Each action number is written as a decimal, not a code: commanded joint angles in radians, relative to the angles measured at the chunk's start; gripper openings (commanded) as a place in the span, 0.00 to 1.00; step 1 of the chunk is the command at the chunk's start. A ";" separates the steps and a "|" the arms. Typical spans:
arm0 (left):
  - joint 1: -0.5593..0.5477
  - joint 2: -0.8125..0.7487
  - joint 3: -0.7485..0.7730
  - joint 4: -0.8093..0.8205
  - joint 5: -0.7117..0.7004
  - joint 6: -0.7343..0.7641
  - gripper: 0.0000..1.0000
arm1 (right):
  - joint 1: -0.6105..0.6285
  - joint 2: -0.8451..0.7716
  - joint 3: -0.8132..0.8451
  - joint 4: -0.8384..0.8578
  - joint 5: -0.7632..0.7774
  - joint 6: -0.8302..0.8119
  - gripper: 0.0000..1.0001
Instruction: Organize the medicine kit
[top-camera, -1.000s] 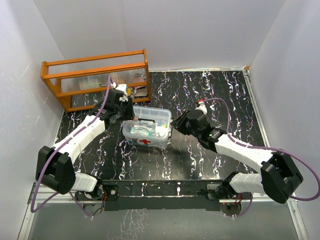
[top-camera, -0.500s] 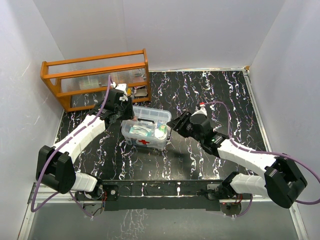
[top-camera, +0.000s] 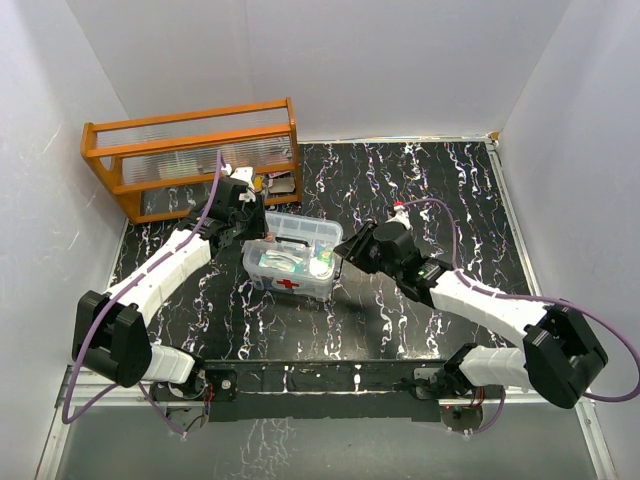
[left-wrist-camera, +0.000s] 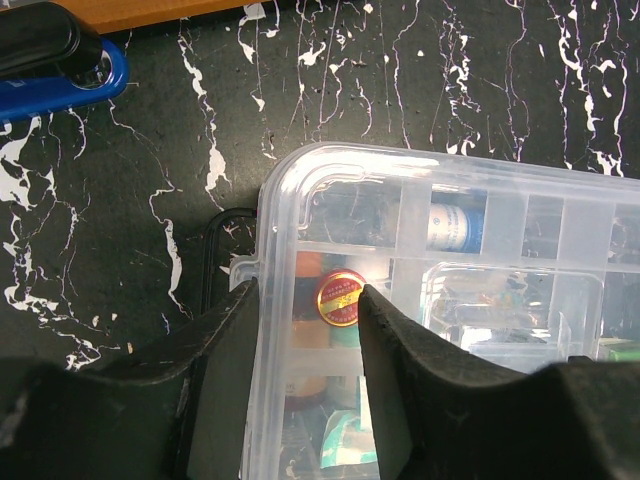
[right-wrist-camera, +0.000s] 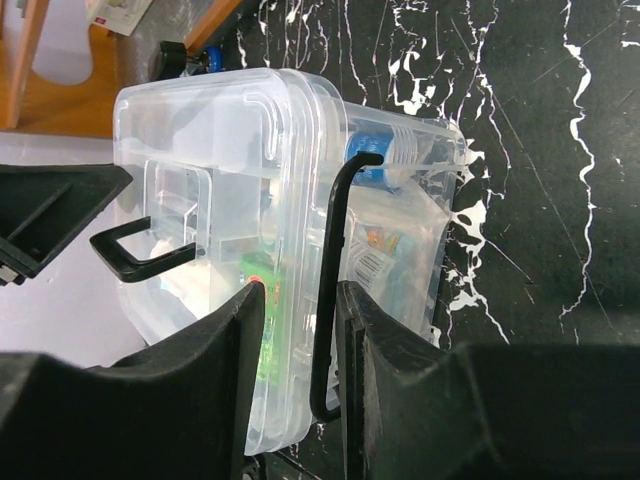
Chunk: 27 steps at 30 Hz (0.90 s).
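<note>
medicine kit (top-camera: 293, 258) sits lid-on just in front of the rack (top-camera: 190, 150). left gripper (left-wrist-camera: 307, 292) straddles its rack-side rim, fingers apart, can't tell if pinching. right gripper (right-wrist-camera: 299, 290) parted round the black wire clasp (right-wrist-camera: 331, 280), not clamped. prob. latching step: pin box w/ left, push clasp square, don't drag the kit.

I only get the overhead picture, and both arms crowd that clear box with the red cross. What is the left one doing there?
Observer: The left fingers straddle the medicine kit's corner rim, one outside the wall, one over the box.
Operator: Anything inside that I miss?
Observer: A round red and gold cap, just inside that corner.
Operator: And the right arm?
Observer: A thin black wire loop on the kit's end runs between the right fingers.
</note>
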 joint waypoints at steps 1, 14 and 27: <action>-0.023 0.058 -0.033 -0.120 0.099 -0.001 0.41 | 0.020 0.008 0.118 0.008 -0.011 -0.010 0.30; -0.022 0.059 -0.038 -0.115 0.102 0.000 0.40 | 0.087 0.092 0.280 -0.244 0.140 -0.044 0.17; -0.024 0.047 -0.038 -0.121 0.129 -0.013 0.42 | 0.106 0.092 0.350 -0.292 0.191 -0.110 0.23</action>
